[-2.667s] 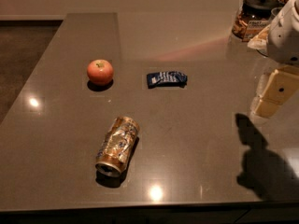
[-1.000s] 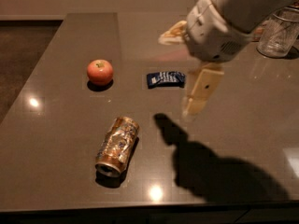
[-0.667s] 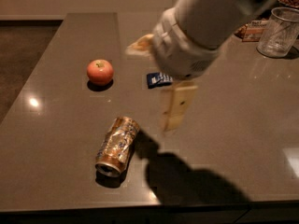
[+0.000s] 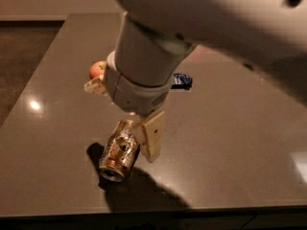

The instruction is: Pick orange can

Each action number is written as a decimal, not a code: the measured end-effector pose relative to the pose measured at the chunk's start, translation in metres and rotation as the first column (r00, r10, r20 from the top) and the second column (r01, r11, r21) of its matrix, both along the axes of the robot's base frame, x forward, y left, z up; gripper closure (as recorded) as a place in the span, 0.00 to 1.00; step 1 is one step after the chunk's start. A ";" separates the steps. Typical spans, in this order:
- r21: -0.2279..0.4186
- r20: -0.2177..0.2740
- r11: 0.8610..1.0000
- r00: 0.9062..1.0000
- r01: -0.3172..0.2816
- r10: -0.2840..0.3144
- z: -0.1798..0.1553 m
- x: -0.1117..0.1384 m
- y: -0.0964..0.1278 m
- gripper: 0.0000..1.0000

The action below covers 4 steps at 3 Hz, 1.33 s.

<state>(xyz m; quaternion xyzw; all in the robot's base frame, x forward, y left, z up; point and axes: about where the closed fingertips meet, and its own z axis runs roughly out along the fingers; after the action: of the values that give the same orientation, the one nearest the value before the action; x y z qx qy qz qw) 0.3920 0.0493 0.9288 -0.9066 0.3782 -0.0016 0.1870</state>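
Observation:
The orange can (image 4: 119,150) lies on its side on the dark table (image 4: 230,143), near the front edge, with its open end toward me. My gripper (image 4: 123,122) hangs just above the can's far end, open and empty. One cream finger (image 4: 151,137) stands right beside the can's right side. The other finger (image 4: 95,86) sticks out to the left, behind the wrist. The arm's big white body fills the top of the view and hides part of the table.
A red-orange apple (image 4: 97,69) sits behind the gripper to the left, half hidden by the wrist. A small dark blue snack packet (image 4: 183,80) lies behind to the right. The table's front edge runs close below the can, and the floor lies to the left.
The arm has swung from the right side of the table leftward and down, and the gripper now hangs over the can. The can, apple and packet have not moved.

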 end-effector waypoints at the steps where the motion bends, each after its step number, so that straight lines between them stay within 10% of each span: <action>1: -0.078 0.003 0.989 0.992 -0.124 0.124 -0.021 -0.007 0.015 0.00; 4: -0.261 -0.069 0.909 0.945 -0.325 0.318 -0.080 -0.015 0.015 0.00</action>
<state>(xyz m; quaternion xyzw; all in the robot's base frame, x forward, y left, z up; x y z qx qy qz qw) 0.3768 0.0644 0.8490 -0.9734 0.2224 -0.0107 0.0549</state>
